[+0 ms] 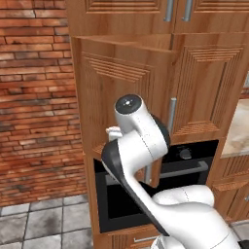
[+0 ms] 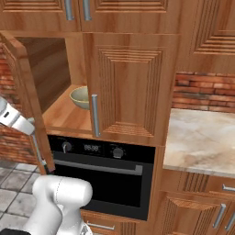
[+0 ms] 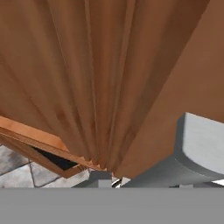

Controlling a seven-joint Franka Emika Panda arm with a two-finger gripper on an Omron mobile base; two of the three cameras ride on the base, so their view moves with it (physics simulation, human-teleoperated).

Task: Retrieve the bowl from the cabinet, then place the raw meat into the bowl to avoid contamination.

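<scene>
Brick wall (image 1: 34, 97) beside open cabinet (image 2: 128, 92), bowl (image 2: 80, 97) on its shelf; claw state unclear.

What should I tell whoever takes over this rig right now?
Gripper: close against the open left door of the cabinet; whether its jaws are open or shut can't be told.
Bowl: on the cabinet shelf, behind the closed right door's edge, untouched.
Raw meat: not located.
Done: left door swung open.
Left: draw clear of the door, lift the bowl out, set it down, put the meat in it.
</scene>
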